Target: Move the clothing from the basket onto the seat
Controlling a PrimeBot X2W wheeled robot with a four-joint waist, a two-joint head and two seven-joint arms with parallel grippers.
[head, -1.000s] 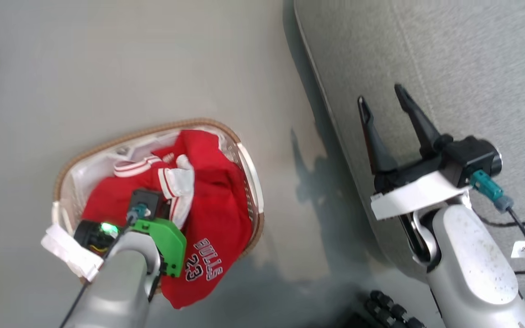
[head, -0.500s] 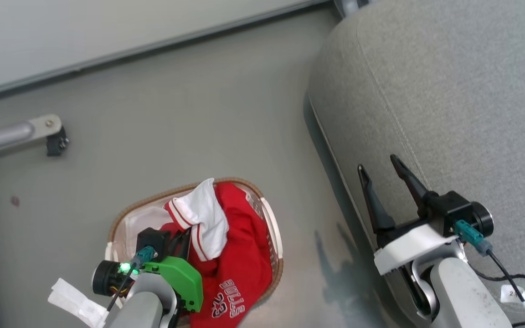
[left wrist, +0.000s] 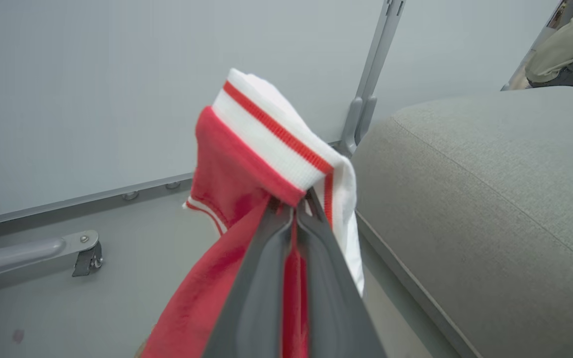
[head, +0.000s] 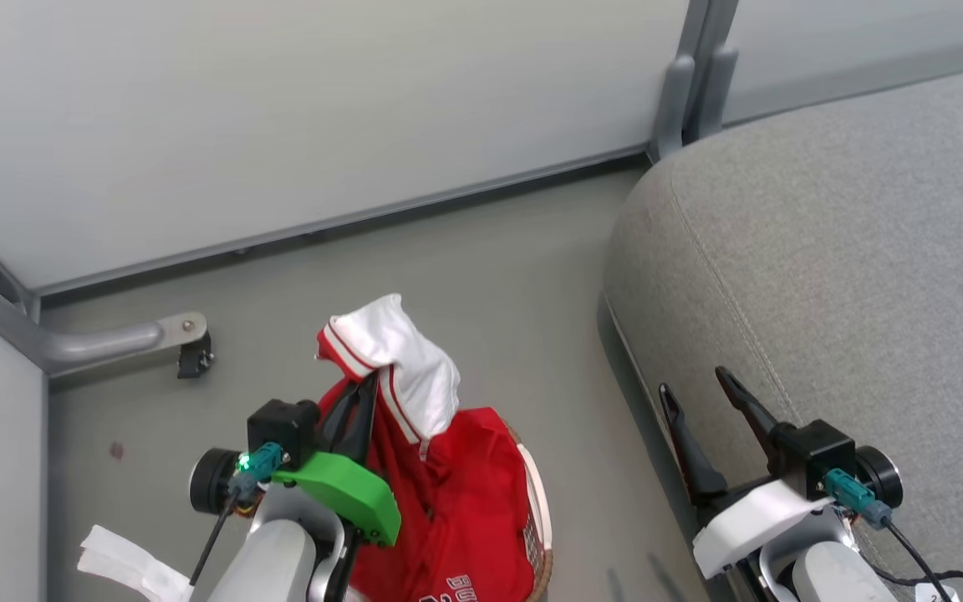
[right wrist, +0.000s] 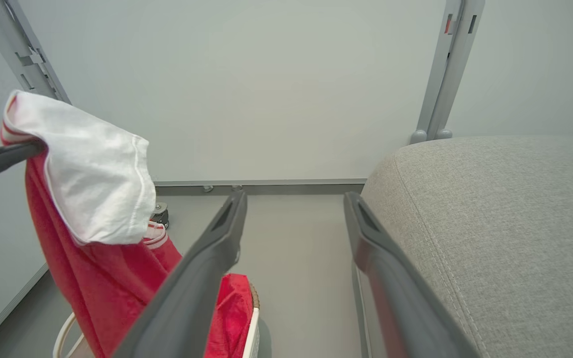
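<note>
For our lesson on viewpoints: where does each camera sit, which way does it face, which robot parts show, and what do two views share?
Head view: on the head, looking down at basket, seat and floor; left gripper shut on the red-and-white garment, right gripper open.
Left wrist view: left wrist, facing wall and seat; its shut fingers.
Right wrist view: right wrist, facing the wall; its open fingers.
Both wrist views share garment, seat, wall.

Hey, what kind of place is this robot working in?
Probably a staged living-room corner in a test booth: a large grey fabric sofa cushion, a brown-rimmed laundry basket with red clothing, and pale partition panels on grey metal posts.
</note>
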